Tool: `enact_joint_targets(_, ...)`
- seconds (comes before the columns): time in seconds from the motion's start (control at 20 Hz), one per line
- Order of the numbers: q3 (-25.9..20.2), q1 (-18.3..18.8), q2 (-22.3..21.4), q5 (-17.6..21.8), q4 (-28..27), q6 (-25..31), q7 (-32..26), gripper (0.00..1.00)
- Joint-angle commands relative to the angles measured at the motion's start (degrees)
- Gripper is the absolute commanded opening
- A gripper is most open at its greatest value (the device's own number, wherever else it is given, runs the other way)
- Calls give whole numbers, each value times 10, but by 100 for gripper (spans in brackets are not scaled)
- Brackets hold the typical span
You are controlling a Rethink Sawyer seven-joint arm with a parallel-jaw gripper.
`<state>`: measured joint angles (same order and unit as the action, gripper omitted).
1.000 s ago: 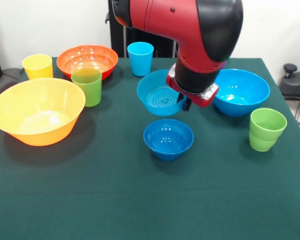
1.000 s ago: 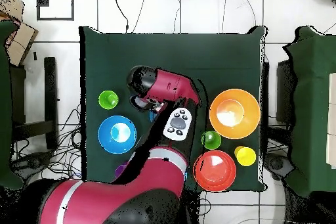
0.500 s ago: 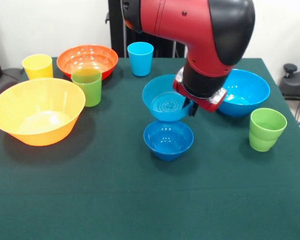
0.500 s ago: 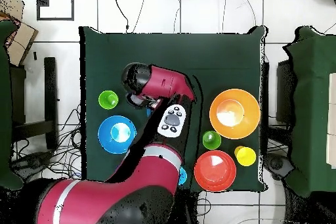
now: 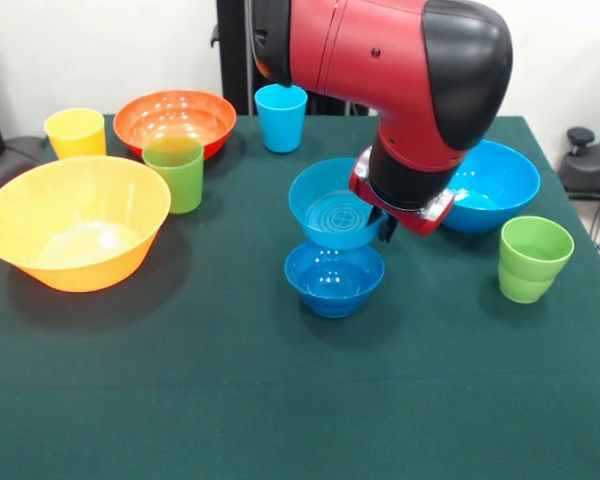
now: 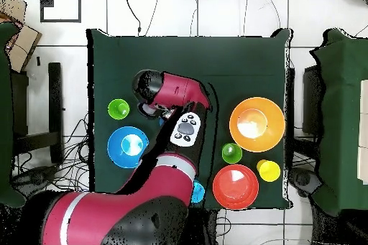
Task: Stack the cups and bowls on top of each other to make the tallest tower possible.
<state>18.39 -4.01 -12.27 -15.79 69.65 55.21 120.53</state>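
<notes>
one bowl held above another at mid-table

one medium light blue bowl (image 5: 332, 205) hangs tilted in the air, its rim gripped on the right-hand side in the front view by the gripper (image 5: 382, 222), whose fingers are closed on that rim. straight below it, the small dark blue bowl (image 5: 335, 279) sits on the green table (image 5: 280, 400); the two look very close, and i cannot tell whether they touch.

taking the dark blue bowl as the landmark in the front view: the big light blue bowl (image 5: 495, 185) stands behind and to the right of it, partly hidden by the red and black arm (image 5: 400, 70). a green cup (image 5: 532, 258) stands further right, near the table's edge. the light blue cup (image 5: 280, 117) stands well behind it. far to the left lies the big yellow-orange bowl (image 5: 75, 235), with another green cup (image 5: 174, 172) just behind that bowl's rim. the orange-red bowl (image 5: 174, 122) and the yellow cup (image 5: 75, 132) stand at the back left. every bowl apart from the held one rests singly on the table.
</notes>
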Motion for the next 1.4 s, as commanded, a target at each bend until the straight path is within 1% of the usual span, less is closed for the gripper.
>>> enact_joint_targets(0.05, -38, 8, 13, -7, -33, -11, 98, 0)
enact_joint_targets(0.2, -35, 9, 23, -7, -59, 8, 101, 0)
enact_joint_targets(0.25, -35, 6, 23, -8, -53, 1, 103, 0)
enact_joint_targets(0.45, -35, 8, 28, -8, -57, -7, 103, 0)
enact_joint_targets(0.85, -31, 9, 31, -13, -94, 44, 111, 0)
enact_joint_targets(1.1, -34, 14, 23, -15, -77, 34, 105, 0)
enact_joint_targets(1.25, -34, 16, 25, -14, -85, 46, 104, 0)
enact_joint_targets(1.3, -33, 18, 29, -14, -95, 54, 104, 0)
enact_joint_targets(1.4, -34, 20, 27, -14, -95, 57, 103, 0)
